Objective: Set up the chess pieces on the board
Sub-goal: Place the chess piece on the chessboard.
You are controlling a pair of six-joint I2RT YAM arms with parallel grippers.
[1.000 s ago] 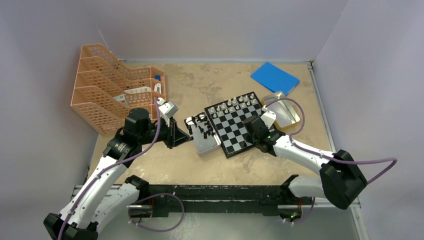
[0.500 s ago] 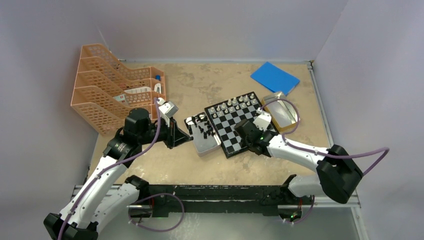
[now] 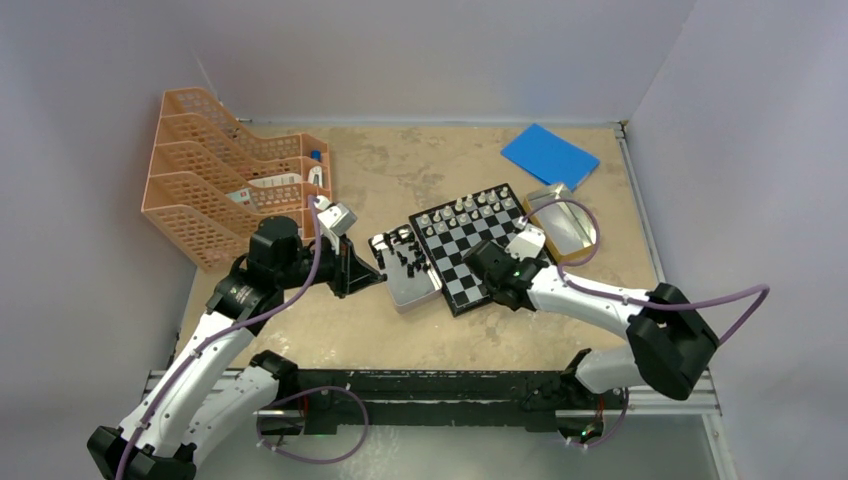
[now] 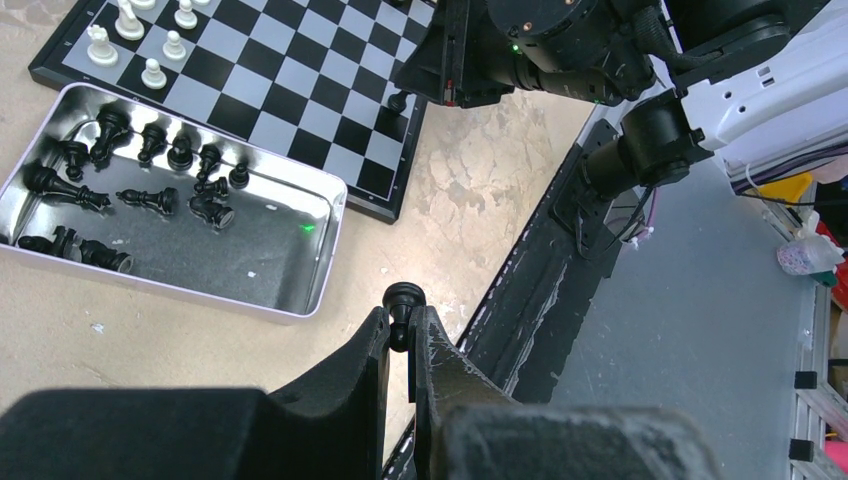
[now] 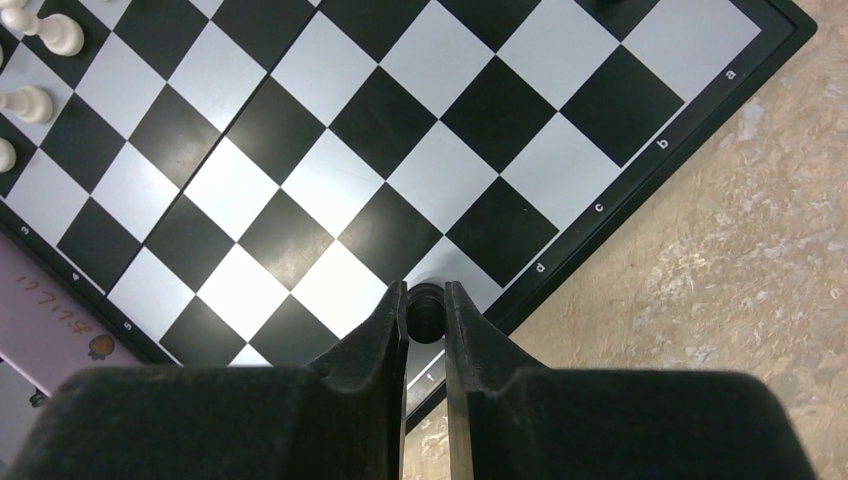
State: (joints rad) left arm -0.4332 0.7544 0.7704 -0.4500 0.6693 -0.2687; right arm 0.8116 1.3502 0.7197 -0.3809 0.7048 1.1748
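Two black pieces are in hand, one per arm. Right fingers are clenched on a black piece, only its round top showing. It hangs over the near row of the board, by the border letter d; cannot tell whether its base touches the square. Left fingers pinch a black pawn just under its head, off the board, above the table just left of the tin. Remaining black pieces lie in that tin. White pieces stand along the board's far rows.

Risks, as judged:
- Right piece sits close to the board's near border. Released off-centre, it could straddle the line or tip onto the border.
- Tiny piece, broad fingers. Opening unevenly may drag it sideways or topple it.
- Left pawn is gripped high with its body hanging free. A jolt could swing it or let it drop to the table and roll.
- Both arms converge on the near rows. If the left comes in before the right clears, fingers may collide or sweep pieces already set.
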